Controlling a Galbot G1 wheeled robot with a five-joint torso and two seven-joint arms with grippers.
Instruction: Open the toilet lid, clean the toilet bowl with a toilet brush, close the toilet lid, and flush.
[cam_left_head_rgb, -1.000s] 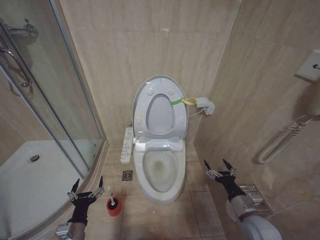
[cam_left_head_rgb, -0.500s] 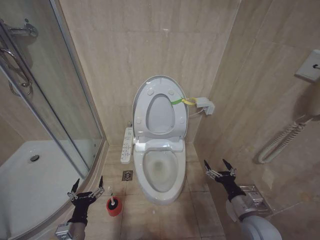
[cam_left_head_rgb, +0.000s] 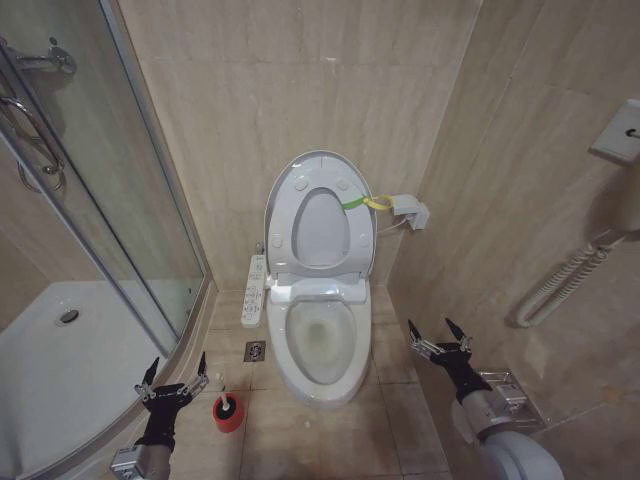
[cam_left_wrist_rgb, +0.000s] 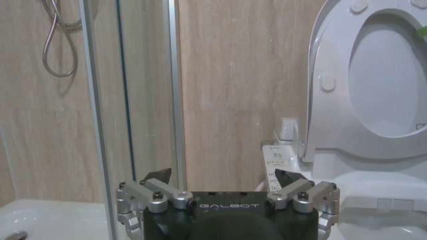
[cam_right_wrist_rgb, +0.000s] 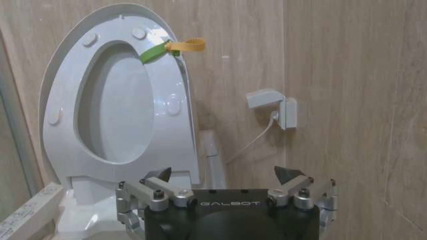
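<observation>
- The toilet lid (cam_left_head_rgb: 318, 215) stands raised against the back wall at about 12 o'clock in the head view, the seat ring up with it, so the toilet bowl (cam_left_head_rgb: 320, 345) lies open below it near the centre.
- The toilet brush (cam_left_head_rgb: 228, 410) sits upright in its red holder on the floor at about 7 o'clock from the bowl, just beside the left gripper (cam_left_head_rgb: 173, 378).
- The left gripper hovers low by the shower tray (cam_left_head_rgb: 60, 380), its fingers spread wide and holding nothing; in its wrist view the right tip overlaps the button panel (cam_left_wrist_rgb: 278, 165).
- The right gripper (cam_left_head_rgb: 436, 338) hangs at about 3 o'clock from the bowl, near the side wall, fingers likewise apart and empty.
- With the lid up, the step in hand looks to be fetching the brush, and the left arm is the nearer one.
- To do it well, that arm should come over the thin handle from above, centre it between the fingers, close high on the stick, then lift straight up so the holder does not tip.
</observation>
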